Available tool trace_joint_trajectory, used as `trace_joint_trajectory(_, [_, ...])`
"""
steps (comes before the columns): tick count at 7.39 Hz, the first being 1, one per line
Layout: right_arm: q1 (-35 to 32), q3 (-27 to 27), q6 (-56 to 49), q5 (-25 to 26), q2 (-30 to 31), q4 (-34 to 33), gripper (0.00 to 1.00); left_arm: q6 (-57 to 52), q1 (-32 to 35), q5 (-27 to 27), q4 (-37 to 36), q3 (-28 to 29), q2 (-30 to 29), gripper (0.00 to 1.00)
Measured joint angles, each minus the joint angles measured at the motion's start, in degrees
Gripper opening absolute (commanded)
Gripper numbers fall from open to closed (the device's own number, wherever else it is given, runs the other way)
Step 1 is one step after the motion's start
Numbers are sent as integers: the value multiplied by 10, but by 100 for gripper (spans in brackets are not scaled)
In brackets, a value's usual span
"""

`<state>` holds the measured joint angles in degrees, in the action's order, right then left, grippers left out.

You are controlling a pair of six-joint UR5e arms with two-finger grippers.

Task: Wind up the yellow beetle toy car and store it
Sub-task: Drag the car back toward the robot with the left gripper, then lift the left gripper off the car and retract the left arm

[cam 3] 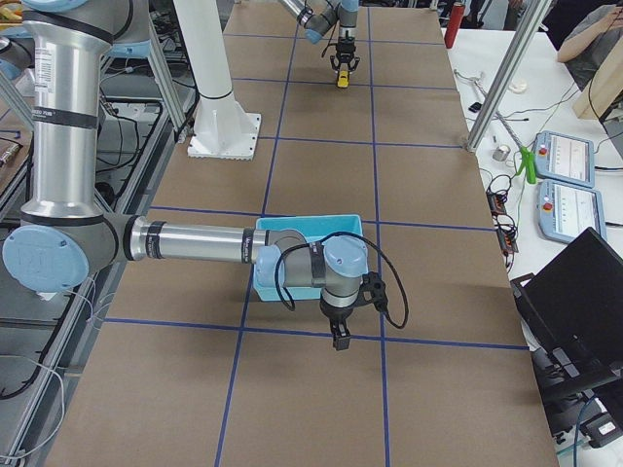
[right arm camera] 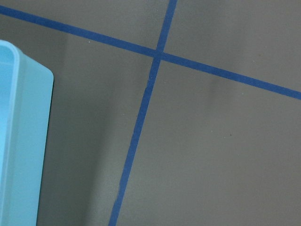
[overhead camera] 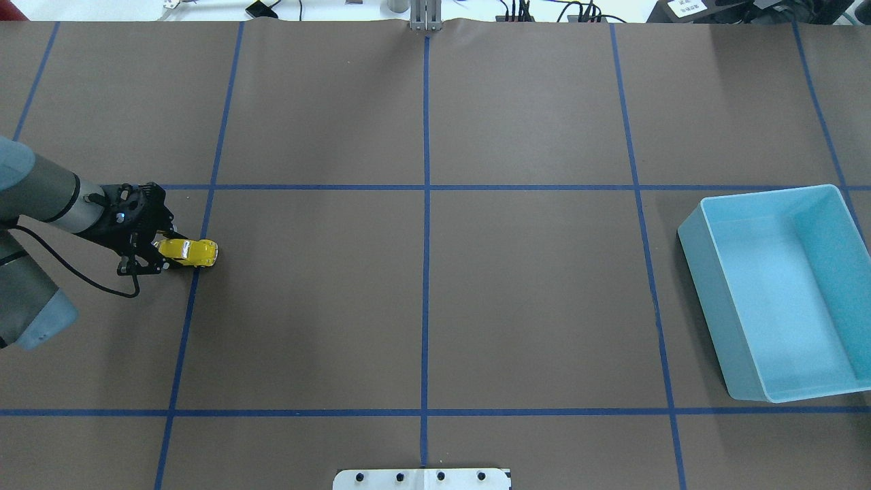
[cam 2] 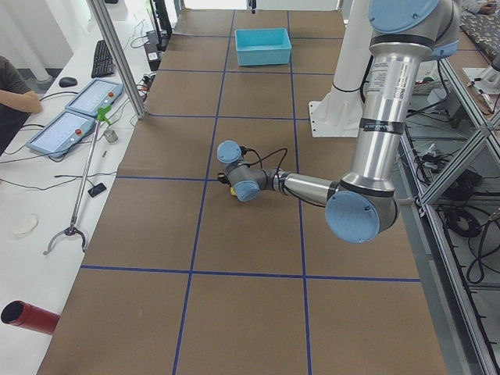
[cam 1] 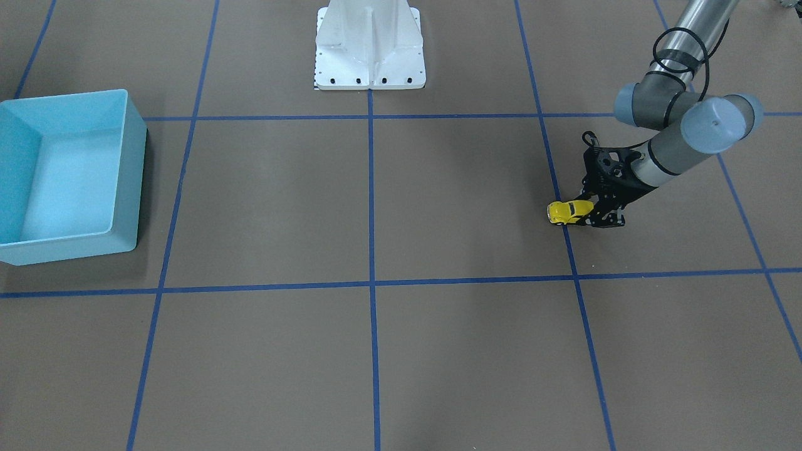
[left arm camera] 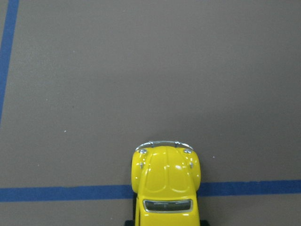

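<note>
The yellow beetle toy car [overhead camera: 194, 252] stands on the brown table at the far left, on a blue tape line. My left gripper [overhead camera: 165, 254] is low at the table and shut on the car's rear half; the front half sticks out. The front-facing view shows the same: the car [cam 1: 566, 212] and the gripper [cam 1: 593, 212]. The left wrist view shows the car's hood [left arm camera: 165, 176], windshield and part of its roof; the fingertips just show at the bottom edge. My right gripper [cam 3: 339, 338] hangs beside the light blue bin [cam 3: 310, 225]; I cannot tell whether it is open or shut.
The empty light blue bin [overhead camera: 701, 238] stands at the table's far right, and its corner [right arm camera: 23, 141] shows in the right wrist view. The white robot base [cam 1: 369, 69] is at the table's middle edge. Blue tape lines grid the brown surface.
</note>
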<state>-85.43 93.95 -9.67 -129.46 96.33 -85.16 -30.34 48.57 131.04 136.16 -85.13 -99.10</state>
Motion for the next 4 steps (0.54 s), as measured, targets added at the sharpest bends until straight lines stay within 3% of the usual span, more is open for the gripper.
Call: trace_joint_trajectory(4, [0,0,0,0,0,0,100,-1,4,-1,6,2,0,100])
